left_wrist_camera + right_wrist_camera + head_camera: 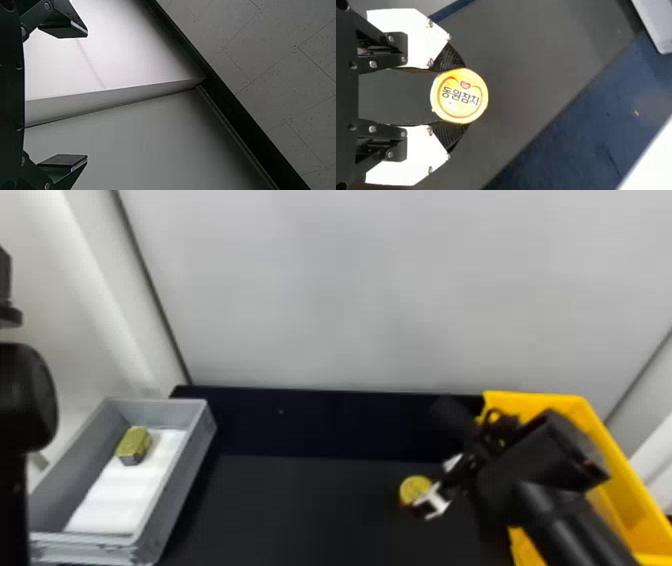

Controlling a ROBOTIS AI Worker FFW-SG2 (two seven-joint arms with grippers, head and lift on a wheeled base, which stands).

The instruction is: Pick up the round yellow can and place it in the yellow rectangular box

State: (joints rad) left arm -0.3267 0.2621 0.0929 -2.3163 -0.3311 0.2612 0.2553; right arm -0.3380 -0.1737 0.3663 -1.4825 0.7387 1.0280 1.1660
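The round yellow can (pixel 415 489) is left of the yellow rectangular box (pixel 617 470), over the dark work surface. My right gripper (pixel 433 486) has hold of it, reaching across the box from the right. Seen in the right wrist view, the can's round lid (pixel 459 96) is pinched between the dark pads of my right gripper (pixel 455 96). Whether the can touches the surface I cannot tell. My left arm (pixel 25 395) is parked at the head view's left edge; in the left wrist view its gripper (pixel 84 96) is open and holds nothing.
A grey tray (pixel 172 485) stands at the left, with a white sheet (pixel 122 495) and a gold-coloured block-shaped item (pixel 134 444) inside. Dark work surface (pixel 300 510) lies between tray and yellow box. A pale wall (pixel 375 290) rises behind.
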